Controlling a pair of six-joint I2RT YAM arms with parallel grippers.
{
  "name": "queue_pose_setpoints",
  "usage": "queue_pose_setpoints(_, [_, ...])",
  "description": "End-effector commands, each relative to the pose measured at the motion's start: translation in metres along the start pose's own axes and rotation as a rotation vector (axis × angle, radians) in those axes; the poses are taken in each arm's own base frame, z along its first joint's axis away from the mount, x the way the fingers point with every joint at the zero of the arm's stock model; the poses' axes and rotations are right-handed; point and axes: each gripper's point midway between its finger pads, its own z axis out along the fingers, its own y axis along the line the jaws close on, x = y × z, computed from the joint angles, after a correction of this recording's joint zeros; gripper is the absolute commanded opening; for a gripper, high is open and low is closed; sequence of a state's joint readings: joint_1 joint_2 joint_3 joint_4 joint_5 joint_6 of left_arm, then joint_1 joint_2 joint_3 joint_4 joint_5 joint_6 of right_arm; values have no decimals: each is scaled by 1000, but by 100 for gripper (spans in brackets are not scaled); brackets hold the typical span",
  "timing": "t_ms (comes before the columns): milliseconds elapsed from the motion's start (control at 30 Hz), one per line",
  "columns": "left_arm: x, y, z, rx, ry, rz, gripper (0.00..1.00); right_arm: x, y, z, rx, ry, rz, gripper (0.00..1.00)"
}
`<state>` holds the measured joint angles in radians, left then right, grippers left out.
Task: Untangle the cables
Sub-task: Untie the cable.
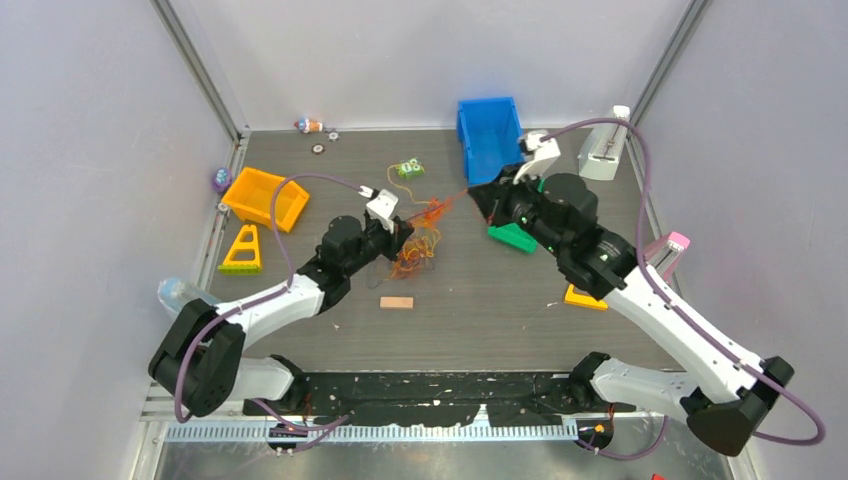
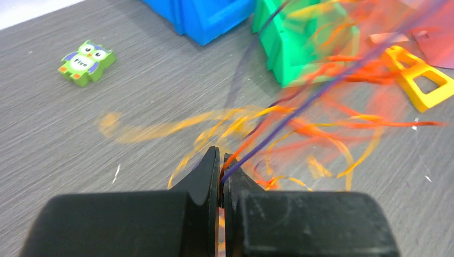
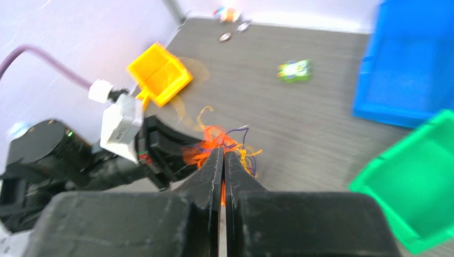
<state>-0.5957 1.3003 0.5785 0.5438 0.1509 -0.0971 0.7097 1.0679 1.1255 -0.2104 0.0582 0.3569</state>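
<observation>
The cables (image 1: 422,240) are a bunch of thin orange, red and purple wires in the middle of the table. My left gripper (image 1: 402,228) is shut on an orange and a purple strand at the bunch's left side; the left wrist view shows those cables (image 2: 300,123) leaving its shut gripper (image 2: 221,160) and running up to the right. My right gripper (image 1: 476,193) is shut on a red strand stretched taut from the bunch. In the right wrist view the cables (image 3: 225,142) sit just past the shut gripper (image 3: 223,155).
A blue bin (image 1: 488,135) and a green bin (image 1: 513,237) lie by the right arm. An orange bin (image 1: 265,197), a yellow triangle (image 1: 242,250), a green owl block (image 1: 410,168) and a small wooden block (image 1: 396,302) lie around. A white holder (image 1: 606,150) stands far right.
</observation>
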Motion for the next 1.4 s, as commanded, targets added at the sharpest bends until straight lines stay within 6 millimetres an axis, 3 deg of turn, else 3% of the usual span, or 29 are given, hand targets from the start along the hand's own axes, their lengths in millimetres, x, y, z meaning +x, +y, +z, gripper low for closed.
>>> queue_pose_setpoints(0, [47,39,-7,-167,201,-63,0,-88,-38,-49,232,-287,10,5])
queue_pose_setpoints(200, [64,80,-26,-300,240,-245,0,-104,-81,-94,468,-412,50,5])
queue_pose_setpoints(433, [56,120,-68,-562,131,-259,0,-79,-100,-90,551,-328,28,5])
queue_pose_setpoints(567, [57,145,-101,-720,52,-333,0,-71,-141,-119,799,-384,93,5])
queue_pose_setpoints(667, [54,147,-106,-724,16,-359,0,-64,-151,-124,833,-392,107,5])
queue_pose_setpoints(733, [50,145,-104,-710,12,-360,0,-60,-147,-114,785,-363,88,5])
queue_pose_setpoints(800, [44,139,-99,-657,-1,-353,0,-48,-128,-89,627,-275,19,5])
queue_pose_setpoints(900, [31,120,-87,-518,-22,-327,0,-12,-84,-50,304,-104,-71,7])
queue_pose_setpoints(933, [27,113,-83,-467,-21,-316,2,2,-79,-41,254,-59,-80,9])
queue_pose_setpoints(1000, [20,95,-76,-351,-13,-296,12,30,-59,-29,107,35,-86,18])
queue_pose_setpoints(1033, [17,89,-73,-318,-15,-293,18,41,-45,-27,17,79,-87,30])
queue_pose_setpoints(1067, [17,85,-72,-298,-13,-289,26,59,-40,-22,-32,133,-80,52])
queue_pose_setpoints(1133, [17,83,-71,-290,-9,-286,36,81,-40,-16,-56,202,-65,74])
queue_pose_setpoints(1267, [18,84,-71,-300,3,-288,48,116,-37,1,-106,314,-45,78])
queue_pose_setpoints(1367, [19,89,-75,-337,4,-292,56,131,-32,17,-113,345,-59,77])
